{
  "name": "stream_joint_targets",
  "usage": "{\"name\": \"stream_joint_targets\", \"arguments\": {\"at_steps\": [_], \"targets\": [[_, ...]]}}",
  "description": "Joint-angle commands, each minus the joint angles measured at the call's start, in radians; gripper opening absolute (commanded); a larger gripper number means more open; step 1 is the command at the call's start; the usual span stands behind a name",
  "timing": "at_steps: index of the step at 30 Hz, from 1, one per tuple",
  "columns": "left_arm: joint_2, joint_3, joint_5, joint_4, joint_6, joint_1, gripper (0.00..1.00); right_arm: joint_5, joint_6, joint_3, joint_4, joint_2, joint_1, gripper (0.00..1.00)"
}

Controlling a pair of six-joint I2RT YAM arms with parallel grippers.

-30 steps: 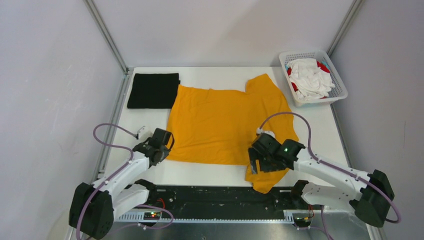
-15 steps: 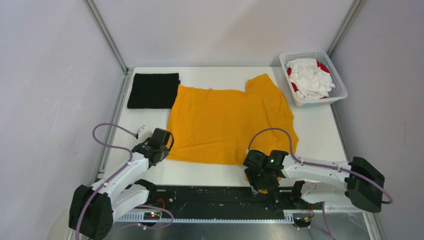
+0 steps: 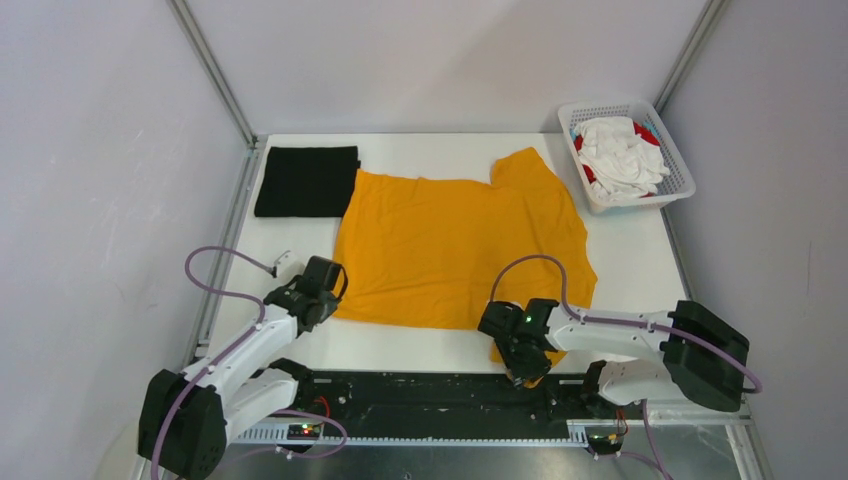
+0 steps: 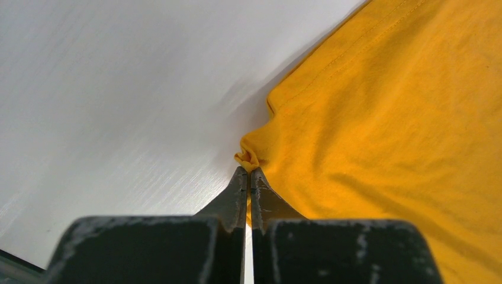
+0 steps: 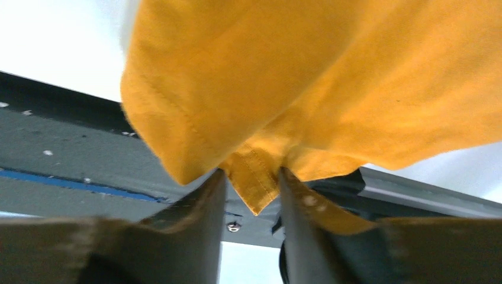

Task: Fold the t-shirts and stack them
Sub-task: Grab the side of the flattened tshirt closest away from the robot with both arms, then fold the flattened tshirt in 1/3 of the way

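Observation:
A mustard-orange t-shirt [image 3: 450, 240] lies spread flat on the white table [image 3: 640, 260]. My left gripper [image 3: 333, 303] is shut on its near-left corner; in the left wrist view the pinched cloth [image 4: 248, 158] bunches just past the closed fingertips of the gripper [image 4: 248, 173]. My right gripper [image 3: 522, 368] is at the table's near edge, at the sleeve that hangs over it. In the right wrist view its jaws [image 5: 251, 174] stand narrowly apart with the sleeve's hemmed corner [image 5: 254, 183] between them. A black t-shirt [image 3: 307, 180] lies folded at the back left.
A white mesh basket [image 3: 684, 178] at the back right holds crumpled white cloth [image 3: 620, 155] and some red cloth [image 3: 648, 133]. A black rail [image 3: 420, 385] with the arm bases runs along the near edge. Grey walls and metal posts enclose the table.
The right arm has dropped and moved nearer, from over the sleeve to the table's edge, and its jaws have narrowed around the sleeve corner. The left arm has stayed still.

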Motion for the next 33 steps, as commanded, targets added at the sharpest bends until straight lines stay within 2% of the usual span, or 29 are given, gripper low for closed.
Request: {"name": "stream_joint_targets", "arguments": {"at_steps": [1,3,4,6,11,15,19,28,33], "targets": [[-0.007,0.001,-0.036,0.014,0.012,0.004,0.00,-0.035,-0.009,-0.004,-0.013,0.051,0.008,0.33],[-0.007,0.004,-0.036,0.014,0.008,0.003,0.00,-0.015,0.006,-0.005,-0.018,0.052,0.007,0.19],[-0.004,0.006,-0.037,0.015,0.007,0.003,0.00,0.002,0.017,-0.004,-0.022,0.045,0.005,0.07],[0.000,0.011,-0.036,0.015,0.006,0.004,0.00,0.052,0.039,0.001,-0.037,0.018,-0.009,0.00],[-0.069,-0.012,0.024,-0.004,-0.019,0.004,0.00,0.008,0.039,0.034,-0.133,-0.117,-0.019,0.00],[-0.175,-0.054,0.031,-0.118,-0.101,0.002,0.00,-0.054,0.039,0.039,-0.196,-0.184,-0.020,0.00],[-0.289,-0.089,0.002,-0.240,-0.169,0.002,0.00,-0.070,0.036,0.040,-0.237,-0.195,-0.007,0.00],[-0.467,-0.116,0.053,-0.428,-0.242,-0.012,0.00,-0.132,0.025,0.052,-0.306,-0.266,0.014,0.00],[-0.537,-0.107,0.059,-0.431,-0.236,-0.018,0.00,-0.082,0.031,0.059,-0.291,-0.287,0.000,0.00]]}}
